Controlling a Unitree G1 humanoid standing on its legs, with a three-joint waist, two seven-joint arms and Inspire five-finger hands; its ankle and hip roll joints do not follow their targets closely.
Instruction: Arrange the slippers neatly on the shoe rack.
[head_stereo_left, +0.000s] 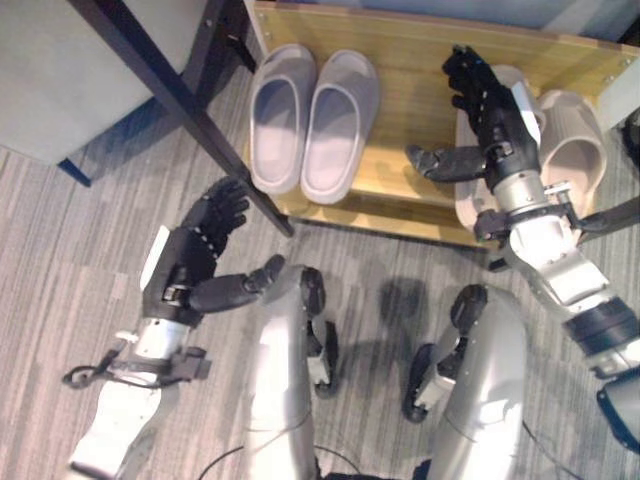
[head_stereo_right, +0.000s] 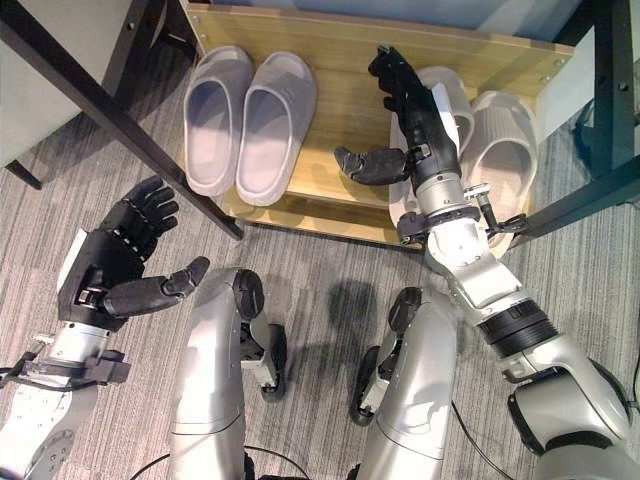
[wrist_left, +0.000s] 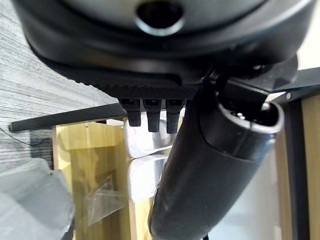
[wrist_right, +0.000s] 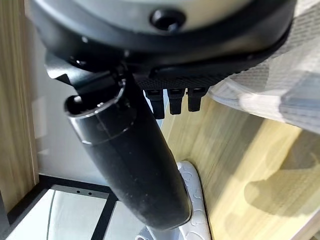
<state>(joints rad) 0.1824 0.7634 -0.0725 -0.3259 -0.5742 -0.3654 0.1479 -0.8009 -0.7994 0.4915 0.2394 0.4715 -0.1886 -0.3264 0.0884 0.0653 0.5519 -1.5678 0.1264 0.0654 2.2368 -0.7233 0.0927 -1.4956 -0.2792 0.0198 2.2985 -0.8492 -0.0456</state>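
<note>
**Second pair almost squared up on the rack**

From the head camera's left eye, the right hand (head_stereo_left: 490, 120) reaches over the wooden shoe rack (head_stereo_left: 400, 70) with fingers stretched out and thumb spread wide, gripping nothing. Directly beneath its palm lies one beige slipper (head_stereo_left: 465, 190); the other beige slipper (head_stereo_left: 575, 150) sits just beside it, on the side away from the thumb. Out past the thumb, a grey pair (head_stereo_left: 312, 120) lies side by side, toes inward.

In the right eye, the left hand (head_stereo_right: 115, 260) hovers over the carpet, well short of the rack, fingers loosely spread and empty.

The left wrist camera looks past its thumb toward the grey pair and the rack's wood.

The right wrist camera shows pale slipper material close by the fingers above the board.

To finish well, I'd guess flat fingers should nudge the nearer beige slipper until its heel lines up with its partner's, pushing slowly so neither slides off the front edge.
</note>
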